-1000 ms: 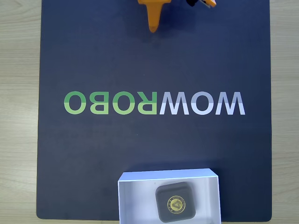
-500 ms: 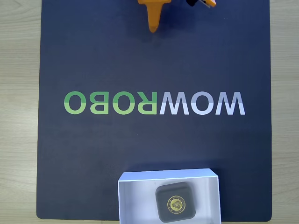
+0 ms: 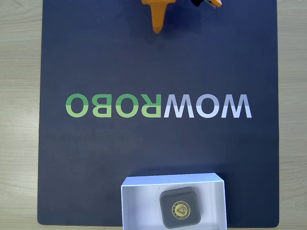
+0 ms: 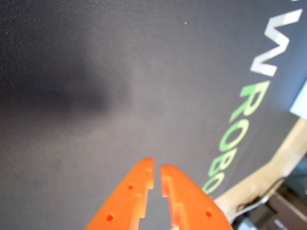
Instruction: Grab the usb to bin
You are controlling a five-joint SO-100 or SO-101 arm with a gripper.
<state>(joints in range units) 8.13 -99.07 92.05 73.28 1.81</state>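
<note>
1. Resting inside the bin [image 3: 139, 201], toward its right half in the fixed view, the usb [image 3: 180, 208] lies flat with its gold emblem up, so the task looks finished as things lie.
2. The orange fingers [image 4: 157, 173] are nearly closed on nothing in the wrist view, with just a thin slit between their tips, and they hang over bare dark mat [image 3: 96, 153].
3. In the fixed view the gripper [image 3: 157, 26] sits at the top edge, well apart from the bin at the bottom edge.
4. One risk would be another reach toward the bin: closed fingers coming down on its thin white wall could push the light box across the mat or tip the usb out.
5. A second risk is that the bin sits at the mat's lower edge, near the wooden counter [image 3: 19, 96], so a nudge could slide it off the mat.
6. The fixed view gives the whole layout, including bin, usb and the WOWROBO lettering [image 3: 158, 106].
7. The wrist view adds the slit between the fingertips, which the fixed view cuts off.
</note>
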